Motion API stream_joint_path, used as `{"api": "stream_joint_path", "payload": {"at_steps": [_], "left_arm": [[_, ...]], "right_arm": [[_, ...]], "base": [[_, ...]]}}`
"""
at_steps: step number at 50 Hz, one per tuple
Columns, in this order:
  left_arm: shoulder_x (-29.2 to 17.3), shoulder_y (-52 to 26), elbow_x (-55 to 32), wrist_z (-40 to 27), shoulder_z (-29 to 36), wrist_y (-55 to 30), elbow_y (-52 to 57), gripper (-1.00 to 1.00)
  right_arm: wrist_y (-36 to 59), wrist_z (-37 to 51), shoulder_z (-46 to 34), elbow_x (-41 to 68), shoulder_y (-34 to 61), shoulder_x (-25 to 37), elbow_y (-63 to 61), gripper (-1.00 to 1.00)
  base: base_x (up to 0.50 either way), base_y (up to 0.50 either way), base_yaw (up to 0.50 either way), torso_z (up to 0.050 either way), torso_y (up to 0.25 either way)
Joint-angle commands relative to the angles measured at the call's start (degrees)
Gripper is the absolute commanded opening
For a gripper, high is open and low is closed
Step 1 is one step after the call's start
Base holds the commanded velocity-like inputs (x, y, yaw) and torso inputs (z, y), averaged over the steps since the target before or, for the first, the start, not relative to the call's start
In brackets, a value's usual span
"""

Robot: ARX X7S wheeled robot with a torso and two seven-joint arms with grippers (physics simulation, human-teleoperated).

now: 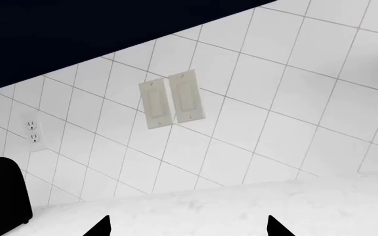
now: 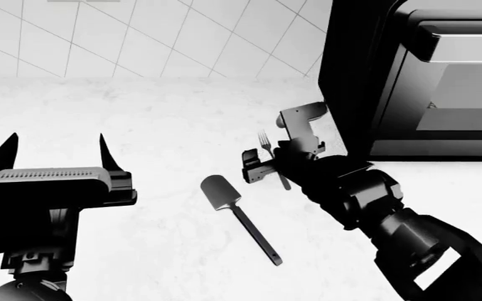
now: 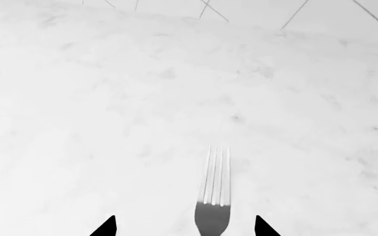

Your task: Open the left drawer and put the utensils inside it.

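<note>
No brand, label or writing can be read anywhere; the wall plates and the oven face are blank. The landmark is the fork (image 2: 265,145), lying flat on the white marble counter (image 2: 140,125) with its tines toward the tiled wall (image 2: 140,44); the right gripper (image 3: 185,227) hangs just over its handle end, its two dark fingertips (image 3: 104,228) apart with the fork's neck between them, and whether they touch the metal cannot be told. The black spatula (image 2: 239,217) lies near the fork, on the side toward the robot, head nearer the fork and slim handle running away from it; it touches nothing else. Beside the fork, away from the spatula, stands a black oven (image 2: 425,81) on the counter, close against the right arm. Well apart from the fork, beyond the spatula, the left gripper (image 2: 55,153) hovers with its prongs spread and nothing between them; its camera shows a double switch plate (image 1: 173,98), a socket (image 1: 34,132) and a dark appliance (image 1: 2,189) at the wall. The left drawer shows in no view.
</note>
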Motion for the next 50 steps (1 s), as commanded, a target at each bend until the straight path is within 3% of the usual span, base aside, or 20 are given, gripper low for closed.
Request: {"api": "stream_joint_path", "payload": {"at_steps": [1, 19, 20, 42, 50], "left_arm": [[-0.17, -0.1, -0.25, -0.18, -0.04, -0.34, 0.37, 1.0], [-0.09, -0.63, -0.36, -0.51, 0.53, -0.65, 0.37, 1.0], [-0.1, -0.64, -0.38, -0.54, 0.56, -0.72, 0.47, 1.0], [-0.28, -0.67, -0.46, -0.76, 0.78, -0.46, 0.23, 1.0], [-0.58, -0.49, -0.62, -0.65, 0.29, -0.19, -0.3, 1.0]], "right_arm": [[-2.8, -3.46, -0.72, -1.35, -1.32, -4.28, 6.59, 1.0], [-2.91, -3.07, -0.72, -1.45, -2.2, -3.57, 5.88, 1.0], [-3.02, -3.02, -0.69, -1.47, -2.26, -3.46, 5.72, -1.0], [-2.94, -2.39, -0.52, -1.59, -2.15, -2.85, 5.07, -1.0], [1.65, 2.42, -0.46, -0.2, -1.04, 1.92, -4.83, -1.0]], "base": [[0.0, 0.0, 0.0, 0.0, 0.0], [0.0, 0.0, 0.0, 0.0, 0.0], [0.0, 0.0, 0.0, 0.0, 0.0], [0.0, 0.0, 0.0, 0.0, 0.0], [0.0, 0.0, 0.0, 0.0, 0.0]]}}
